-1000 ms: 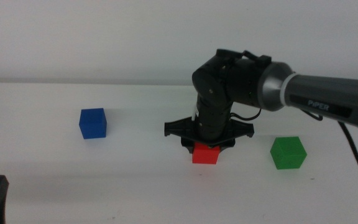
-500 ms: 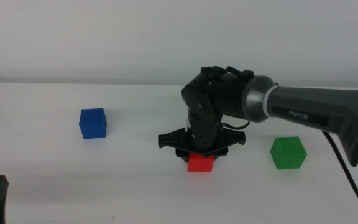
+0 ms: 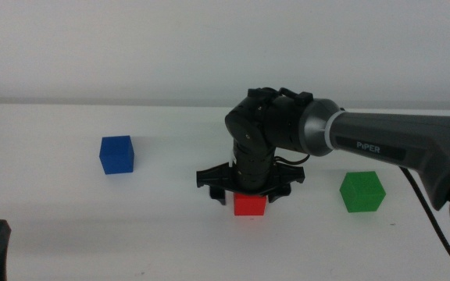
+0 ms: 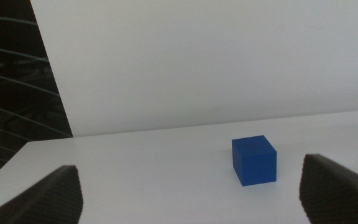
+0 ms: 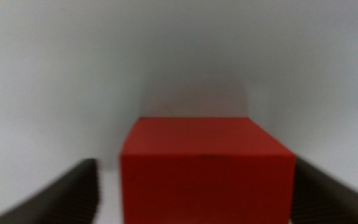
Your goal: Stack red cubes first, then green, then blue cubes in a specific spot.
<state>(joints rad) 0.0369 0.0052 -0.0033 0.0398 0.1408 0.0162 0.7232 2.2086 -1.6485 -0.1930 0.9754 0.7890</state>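
We see the right gripper low over the small matte bright-red cube at mid-table — jaws spread, flanking it untouched. We judge it light, rigid, non-slippery — pinch opposite flat faces, mid-height.

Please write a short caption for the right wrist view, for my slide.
Right gripper, jaws open, straddles the red cube on the white table.

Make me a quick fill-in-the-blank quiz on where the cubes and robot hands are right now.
1. The right hand is lowered over the ____ cube.
2. The left hand faces the ____ cube.
3. No hand is near the ____ cube.

Missing words: red; blue; green
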